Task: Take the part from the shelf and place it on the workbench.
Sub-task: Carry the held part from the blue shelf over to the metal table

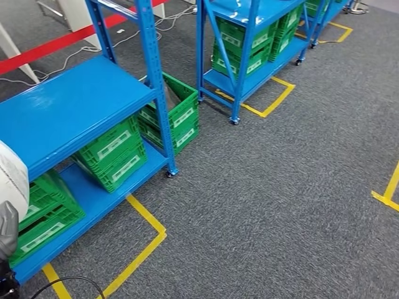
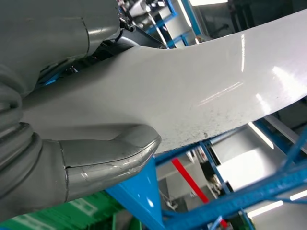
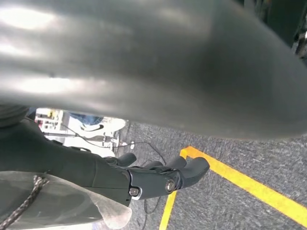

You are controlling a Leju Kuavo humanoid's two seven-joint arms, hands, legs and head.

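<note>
The part (image 1: 10, 176) is a white curved sheet at the left edge of the head view, in front of the blue shelf (image 1: 70, 109). My left hand (image 1: 6, 228) holds it from below. In the left wrist view the grey thumb (image 2: 108, 158) presses against the underside of the pale glossy part (image 2: 203, 91), and the darker fingers are hidden behind it. My right hand (image 3: 159, 177) hangs over the carpet, its dark fingers stretched out with nothing in them. A blurred grey surface (image 3: 152, 62) spans that view above the fingers.
Green crates (image 1: 115, 152) sit on the shelf's lower level, and another crate (image 1: 181, 115) is beside its blue post. A second blue rack (image 1: 249, 43) with crates stands further back. Yellow tape (image 1: 141, 249) marks the grey carpet. A black cable (image 1: 70, 281) lies near my feet.
</note>
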